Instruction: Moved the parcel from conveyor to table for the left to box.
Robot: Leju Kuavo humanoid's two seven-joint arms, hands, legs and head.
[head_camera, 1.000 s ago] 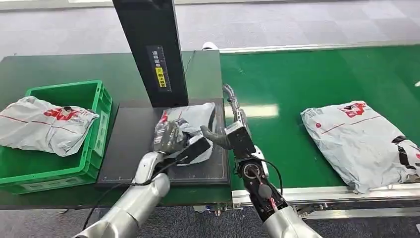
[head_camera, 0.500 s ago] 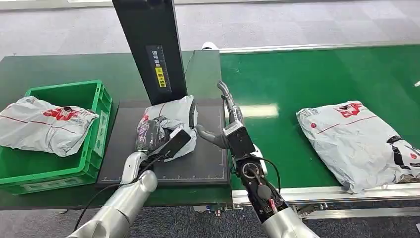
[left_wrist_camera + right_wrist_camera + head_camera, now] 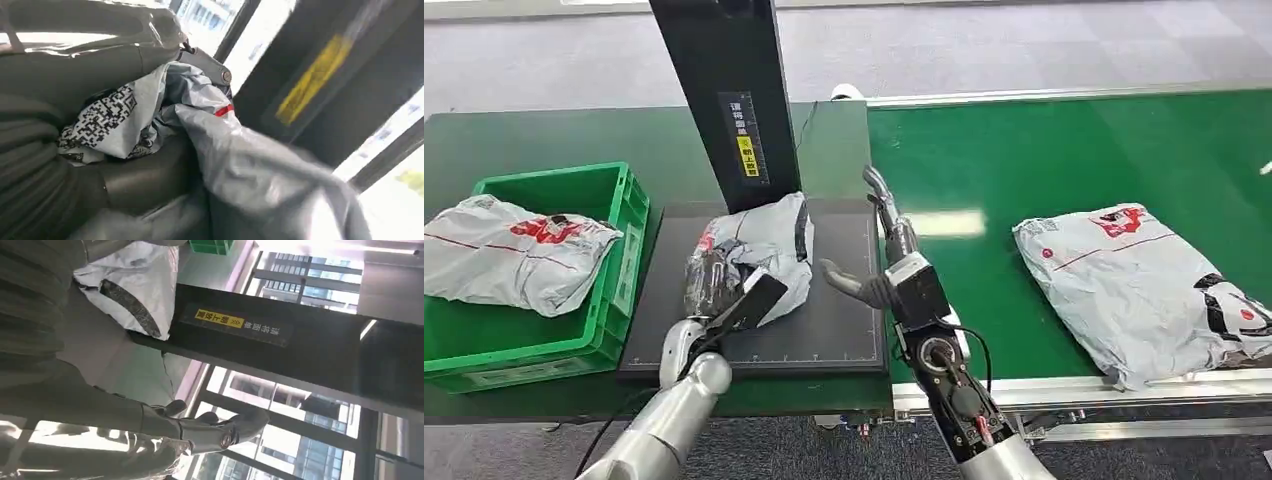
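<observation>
Parcel (image 3: 759, 250) in grey film was what our left hand (image 3: 714, 275) gripped, bunched in the fingers above the near-left part of the black mat (image 3: 844, 330) on the table, just in front of the black column (image 3: 724, 100). In the left wrist view the film sat crumpled against the palm, its printed label folded in beside the thumb (image 3: 150, 55).

We judged the hold risky: slick film gathered in a fist could slide out, and the loose end hanging toward the column might snag there or catch the wall of the green crate (image 3: 619, 250) during the carry.

Our left forearm rose from below with the hand tipped over the mat. Our right hand (image 3: 874, 250) stood beside the mat's right edge, holding nothing, thumb thrown out toward the parcel and fingers stretched up and apart.

Further left, the crate held another bagged parcel (image 3: 514, 250) draped over its rim. Further right, a third bag (image 3: 1144, 285) lay on the green conveyor (image 3: 1064, 150), well apart from both hands.
</observation>
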